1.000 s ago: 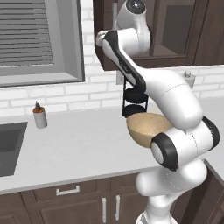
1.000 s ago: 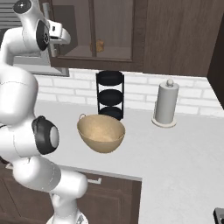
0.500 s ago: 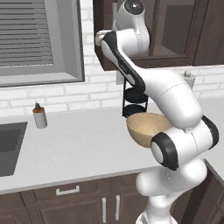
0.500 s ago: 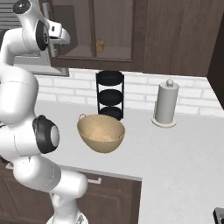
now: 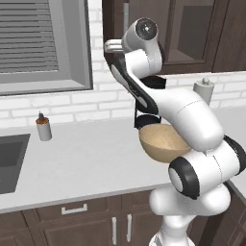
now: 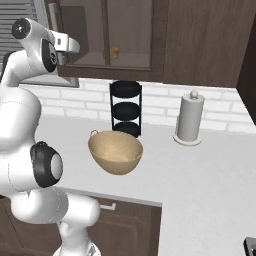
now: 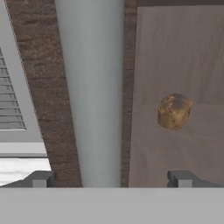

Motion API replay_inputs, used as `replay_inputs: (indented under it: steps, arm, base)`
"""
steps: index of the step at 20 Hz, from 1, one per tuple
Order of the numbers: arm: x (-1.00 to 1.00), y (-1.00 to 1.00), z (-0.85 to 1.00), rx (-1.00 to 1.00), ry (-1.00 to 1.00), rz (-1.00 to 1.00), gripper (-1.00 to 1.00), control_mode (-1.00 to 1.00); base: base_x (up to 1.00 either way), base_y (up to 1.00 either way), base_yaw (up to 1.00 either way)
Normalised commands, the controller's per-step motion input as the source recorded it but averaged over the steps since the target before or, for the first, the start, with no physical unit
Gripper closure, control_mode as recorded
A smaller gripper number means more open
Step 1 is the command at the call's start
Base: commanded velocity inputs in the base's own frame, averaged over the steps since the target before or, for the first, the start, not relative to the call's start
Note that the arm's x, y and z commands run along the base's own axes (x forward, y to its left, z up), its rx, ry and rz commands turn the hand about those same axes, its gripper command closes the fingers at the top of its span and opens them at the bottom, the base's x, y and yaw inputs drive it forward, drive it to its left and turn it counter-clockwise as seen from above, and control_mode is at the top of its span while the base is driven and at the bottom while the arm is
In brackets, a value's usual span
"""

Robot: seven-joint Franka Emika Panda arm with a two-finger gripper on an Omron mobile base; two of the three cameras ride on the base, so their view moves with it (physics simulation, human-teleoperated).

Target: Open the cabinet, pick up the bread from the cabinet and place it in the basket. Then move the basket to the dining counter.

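Arm pose in both base views is clearly different from a second ago and half a second ago. The hand sits up at the dark brown wooden wall cabinet with the glass-panelled door [image 6: 131, 35], level with its left edge. Nothing on the table has shifted.

- Jaws: open wide. In the hand view the two dark fingertips [image 7: 39, 179] stand well apart, and the long vertical silver bar handle [image 7: 89, 92] runs straight up between them. No contact with the bar can be made out.
- Door: appears shut, with the frame wood close on either side of the bar.
- Small rounded golden-brown bread [image 7: 174, 112]: beyond the jaws and off to their right, behind the glass on the cabinet shelf. It shows as a small lump behind the pane from the right base view [image 6: 114, 51].
- Tan round bowl-shaped basket [image 6: 116, 152]: well below the jaws, on the white table [image 6: 200, 175], just in front of a black three-tier stand [image 6: 125, 107].

Reading: the approach looks finished and the hand lined up. The next call is probably to close on the bar and pull. Bread and basket steps not yet begun.
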Motion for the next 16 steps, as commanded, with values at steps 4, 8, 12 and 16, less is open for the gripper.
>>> replay_inputs:
  steps: [4, 8, 12, 16]
  arm:
    - [0.38, 0.03, 0.0, 0.0, 0.0, 0.0, 1.0, -1.0]
    - [0.16, 0.0, 0.0, 0.0, 0.0, 0.01, 1.0, -1.0]
    - [-0.06, -0.02, 0.0, 0.0, 0.0, 0.0, 1.0, -1.0]
    - [-0.92, -0.62, 0.0, 0.0, -0.08, 0.11, 1.0, -1.0]
  base:
    - [0.0, 0.0, 0.0]
    - [0.0, 0.0, 0.0]
    - [0.0, 0.0, 0.0]
    - [0.0, 0.0, 0.0]
